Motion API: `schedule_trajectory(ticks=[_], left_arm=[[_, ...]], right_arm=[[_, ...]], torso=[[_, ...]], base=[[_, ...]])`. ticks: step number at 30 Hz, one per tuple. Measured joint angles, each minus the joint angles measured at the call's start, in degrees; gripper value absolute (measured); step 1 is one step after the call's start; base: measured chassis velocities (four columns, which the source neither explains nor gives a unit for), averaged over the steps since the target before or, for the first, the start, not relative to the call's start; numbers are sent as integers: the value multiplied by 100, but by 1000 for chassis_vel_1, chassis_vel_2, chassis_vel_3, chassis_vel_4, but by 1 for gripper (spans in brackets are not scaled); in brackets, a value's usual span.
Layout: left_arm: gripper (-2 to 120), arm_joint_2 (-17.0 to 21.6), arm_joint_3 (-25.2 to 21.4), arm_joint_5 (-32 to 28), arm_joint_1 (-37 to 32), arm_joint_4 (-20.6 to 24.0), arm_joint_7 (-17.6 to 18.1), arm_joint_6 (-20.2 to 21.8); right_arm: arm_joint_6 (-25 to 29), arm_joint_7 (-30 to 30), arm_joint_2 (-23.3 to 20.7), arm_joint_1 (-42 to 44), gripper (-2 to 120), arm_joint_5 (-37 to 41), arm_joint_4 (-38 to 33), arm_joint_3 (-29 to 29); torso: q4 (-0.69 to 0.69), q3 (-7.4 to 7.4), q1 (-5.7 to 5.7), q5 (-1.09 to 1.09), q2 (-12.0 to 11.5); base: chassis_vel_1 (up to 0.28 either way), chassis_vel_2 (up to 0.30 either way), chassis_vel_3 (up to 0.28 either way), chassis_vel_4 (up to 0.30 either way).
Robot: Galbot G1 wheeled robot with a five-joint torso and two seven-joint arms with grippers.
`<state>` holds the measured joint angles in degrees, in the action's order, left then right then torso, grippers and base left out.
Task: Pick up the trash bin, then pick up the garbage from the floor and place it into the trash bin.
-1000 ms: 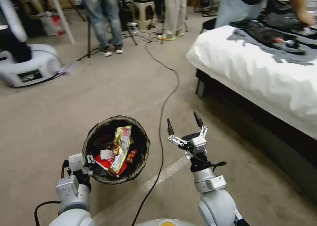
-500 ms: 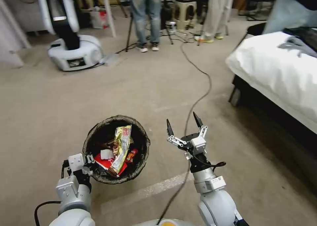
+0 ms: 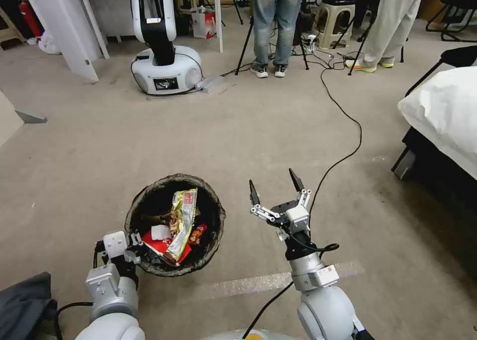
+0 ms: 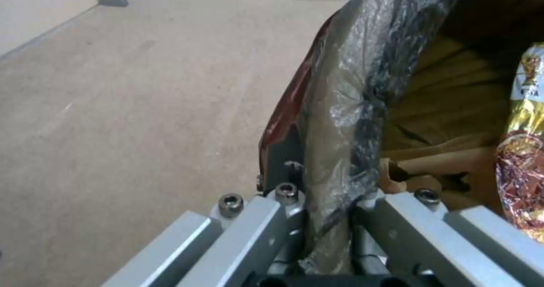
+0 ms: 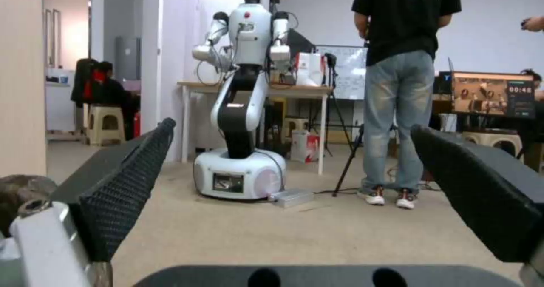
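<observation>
My left pincer point(image 3: 133, 240) is clamped on the near rim of the trash bin point(image 3: 144, 206), holding it up off the carpet at my left front. In the left wrist view the fingers point(image 4: 283, 193) pinch the bag-covered wall of the bin point(image 4: 340, 121) between them, the plastic liner bunched right in the grip.

Looking down into the bin from the head view, there is garbage already inside: a gold snack wrapper point(image 3: 183, 220) lying lengthwise across the middle, a red carton point(image 3: 158, 245) under it toward my side, a small white scrap point(image 3: 160, 232) on the carton, and a little red packet point(image 3: 198, 234) beside the wrapper.

My right pincer point(image 3: 276, 183) hangs just to the right of the bin, apart from it, its two black fingertips spread wide with nothing between them. In the right wrist view those textured pads point(image 5: 127, 185) frame a white robot and a person in jeans standing on the carpet.

A black cable point(image 3: 343, 111) snakes across the floor ahead of that pincer. A dark cloth heap point(image 3: 22, 300) sits at my lower left, the white bed point(image 3: 447, 116) stands off to my right, and another white robot point(image 3: 164, 56) is parked well ahead by a table leg point(image 3: 218, 17).
</observation>
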<state>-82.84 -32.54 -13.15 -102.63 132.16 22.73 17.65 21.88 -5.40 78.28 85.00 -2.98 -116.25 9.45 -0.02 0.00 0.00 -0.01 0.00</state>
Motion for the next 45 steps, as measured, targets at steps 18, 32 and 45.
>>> schedule_trajectory(ticks=[18, 32, 45], left_arm=[[0, 58, -149, -912, 58, 98, 87, 1758], [0, 73, -248, -1654, 588, -159, 338, 2169], [17, 39, -251, -1822, 863, -275, 211, 2023]], right_arm=[[67, 1, 8, 45, 100, 2, -1, 25], [139, 48, 13, 135, 100, -90, -3, 8], [184, 177, 11, 167, 100, -154, 21, -8]], torso=[[2, 0, 0, 1, 0], [2, 0, 0, 1, 0], [2, 0, 0, 0, 0]], base=[[0, 0, 0, 0], [0, 0, 0, 0], [0, 0, 0, 0]])
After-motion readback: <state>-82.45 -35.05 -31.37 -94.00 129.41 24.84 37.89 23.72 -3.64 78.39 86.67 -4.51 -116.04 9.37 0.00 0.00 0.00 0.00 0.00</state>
